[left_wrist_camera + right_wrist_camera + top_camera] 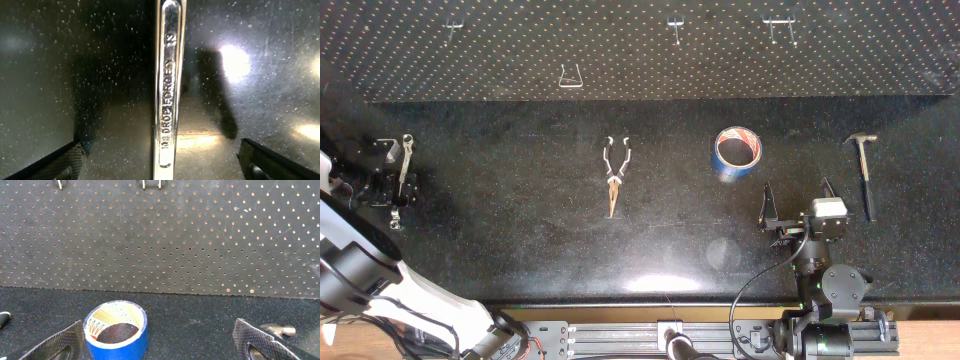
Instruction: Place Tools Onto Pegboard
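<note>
Left pincer [161,167], spread apart, straddles the wrench [169,75]: centre its shank, lower, close squarely. Right pincer [798,202], far from the wrench, likewise apart.

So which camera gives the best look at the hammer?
The top view: the hammer lies whole on the black worktop, head toward the pegboard, right of the blue tape roll. The right wrist view catches just its head.

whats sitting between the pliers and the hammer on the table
The blue tape roll lies between the pliers and the hammer, apart from both. The top view shows this.
</note>
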### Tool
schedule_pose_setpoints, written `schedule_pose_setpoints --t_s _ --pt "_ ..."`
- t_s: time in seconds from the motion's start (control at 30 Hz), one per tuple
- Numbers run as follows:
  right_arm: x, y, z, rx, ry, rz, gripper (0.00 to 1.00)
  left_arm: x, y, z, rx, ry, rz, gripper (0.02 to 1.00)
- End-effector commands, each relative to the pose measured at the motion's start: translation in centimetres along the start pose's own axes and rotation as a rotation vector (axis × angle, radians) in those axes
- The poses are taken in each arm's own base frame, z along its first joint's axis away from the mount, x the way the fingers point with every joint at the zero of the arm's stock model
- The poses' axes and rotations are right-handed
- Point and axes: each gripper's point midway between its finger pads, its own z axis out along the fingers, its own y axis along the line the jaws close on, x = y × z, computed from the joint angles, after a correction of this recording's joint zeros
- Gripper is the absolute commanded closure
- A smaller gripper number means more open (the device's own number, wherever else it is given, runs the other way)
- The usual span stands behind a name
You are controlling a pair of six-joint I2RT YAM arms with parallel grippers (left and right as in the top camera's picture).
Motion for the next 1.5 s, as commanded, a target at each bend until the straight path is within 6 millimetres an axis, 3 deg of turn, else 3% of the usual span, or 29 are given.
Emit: schedule_pose_setpoints --t_s 0.03,0.07,0.1,0.13,0.17,0.4,0.43,0.5,0.53,0.57,0.63,0.7,0.83,0.97,1.07,1.27,1.5 --pt "0.1 0.1 0.0 -0.001 0.000 -0.007 0.025 -1.3 -1.0 0.9 -0.006 0.022 0.034 0.025" --pt "0.1 0.1 0.0 -0.001 0.000 -0.007 0.025 -1.3 -1.1 1.0 -0.024 0.041 0.050 0.025" --pt "0.1 0.1 0.0 -0.001 0.000 -0.007 0.025 -1.3 -1.1 1.0 -0.034 0.048 0.047 0.200" --pt "0.1 0.1 0.0 -0.001 0.000 -0.007 0.025 -1.3 -0.6 0.9 -0.059 0.051 0.004 0.827" --pt "0.1 0.1 0.0 -0.001 0.000 -0.007 0.025 -1.3 -0.6 1.0 -0.060 0.050 0.003 0.991" --pt "0.1 0.1 0.0 -0.001 0.000 -0.007 0.025 0.0 -1.7 2.0 -0.033 0.085 -0.062 0.989" --pt "0.1 0.1 0.0 -0.001 0.000 -0.007 0.025 -0.2 -1.5 1.0 -0.052 0.061 -0.106 0.989" --pt "0.1 0.1 0.0 -0.001 0.000 -0.007 0.025 -1.0 -1.3 -3.2 -0.114 -0.045 -0.247 0.991" --pt "0.1 0.1 0.0 -0.001 0.000 -0.007 0.025 -0.7 -1.7 -6.3 -0.144 -0.108 -0.351 0.991" --pt "0.1 0.1 0.0 -0.001 0.000 -0.007 0.025 -0.3 -2.2 -7.9 -0.161 -0.150 -0.399 0.989" --pt "0.1 0.1 0.0 -0.001 0.000 -0.007 0.025 0.7 -4.0 -10.8 -0.196 -0.256 -0.467 0.993" --pt "0.1 0.1 0.0 -0.001 0.000 -0.007 0.025 1.3 -9.1 -12.7 -0.239 -0.450 -0.390 0.991" --pt "0.1 0.1 0.0 -0.001 0.000 -0.007 0.025 -2.3 -17.2 -13.3 -0.198 -0.847 -0.187 0.989" --pt "0.1 0.1 0.0 -0.001 0.000 -0.007 0.029 -4.6 -20.8 -13.8 -0.103 -1.057 -0.135 0.989" --pt "0.1 0.1 0.0 -0.001 0.000 -0.007 0.025 -7.1 -21.2 -15.1 -0.081 -1.157 -0.097 0.991" --pt "0.1 0.1 0.0 -0.001 0.000 -0.007 0.025 -10.0 -21.4 -15.0 -0.061 -1.219 -0.064 0.989" --pt "0.1 0.1 0.0 -0.001 0.000 -0.007 0.025 -11.7 -19.6 -15.4 -0.083 -1.224 -0.096 0.989"
